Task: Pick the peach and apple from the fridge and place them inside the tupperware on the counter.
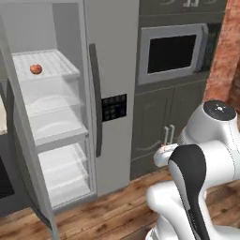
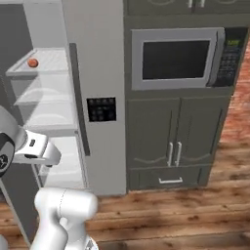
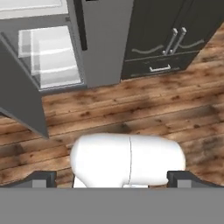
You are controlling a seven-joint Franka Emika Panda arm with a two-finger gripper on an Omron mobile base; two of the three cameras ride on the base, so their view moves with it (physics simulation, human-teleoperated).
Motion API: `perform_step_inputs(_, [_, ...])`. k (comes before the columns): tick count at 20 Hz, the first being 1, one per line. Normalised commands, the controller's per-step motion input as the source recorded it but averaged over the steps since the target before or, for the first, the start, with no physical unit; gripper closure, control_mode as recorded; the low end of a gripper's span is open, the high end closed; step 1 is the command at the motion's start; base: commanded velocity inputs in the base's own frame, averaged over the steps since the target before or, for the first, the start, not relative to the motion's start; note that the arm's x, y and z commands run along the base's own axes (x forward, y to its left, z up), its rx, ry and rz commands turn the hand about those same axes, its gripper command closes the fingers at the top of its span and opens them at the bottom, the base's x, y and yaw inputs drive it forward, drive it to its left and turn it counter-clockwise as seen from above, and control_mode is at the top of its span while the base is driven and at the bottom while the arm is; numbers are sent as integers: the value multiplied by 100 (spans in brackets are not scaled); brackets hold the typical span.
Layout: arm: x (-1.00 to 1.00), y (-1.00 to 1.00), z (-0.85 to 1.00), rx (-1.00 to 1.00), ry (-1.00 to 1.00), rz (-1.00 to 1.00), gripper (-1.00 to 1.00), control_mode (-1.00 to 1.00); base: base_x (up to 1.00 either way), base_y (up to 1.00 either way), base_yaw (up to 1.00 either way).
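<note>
Orange-red fruit (image 1: 36,69) sits alone on the fridge's (image 1: 112,70) top shelf (image 1: 47,63), left compartment, door open — peach or apple, can't tell. End effector (image 3: 112,179) wide open, empty, aimed down at the floor (image 3: 131,109). Fruit lies well above it, far-left — tupperware out of frame.

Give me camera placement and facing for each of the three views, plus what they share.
Left base view: behind the arm on its left, facing the fridge with its left door open, a red-orange fruit on the top shelf, microwave to the right; white arm at lower right.
Right base view: behind on the right, squarer on the microwave and the cabinets below; arm at lower left.
Hand view: on the hand, looking down at the wood floor, fridge bottom and cabinets; open gripper.
Shared: both base views show the fridge, fruit and microwave.
</note>
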Motion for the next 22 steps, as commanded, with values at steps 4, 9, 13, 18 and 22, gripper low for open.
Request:
perform_step_inputs(4, [0, 0, 0, 0, 0, 0, -100, 100, 57, -53, 90])
perform_step_inputs(9, [0, 0, 0, 0, 0, 0, -100, 100, 55, -52, 79])
perform_step_inputs(13, [0, 0, 0, 0, 0, 0, -100, 100, 53, -25, 39])
perform_step_inputs(18, [0, 0, 0, 0, 0, 0, -100, 100, 60, -13, 26])
perform_step_inputs(22, [0, 0, 0, 0, 0, 0, -100, 100, 58, -7, 14])
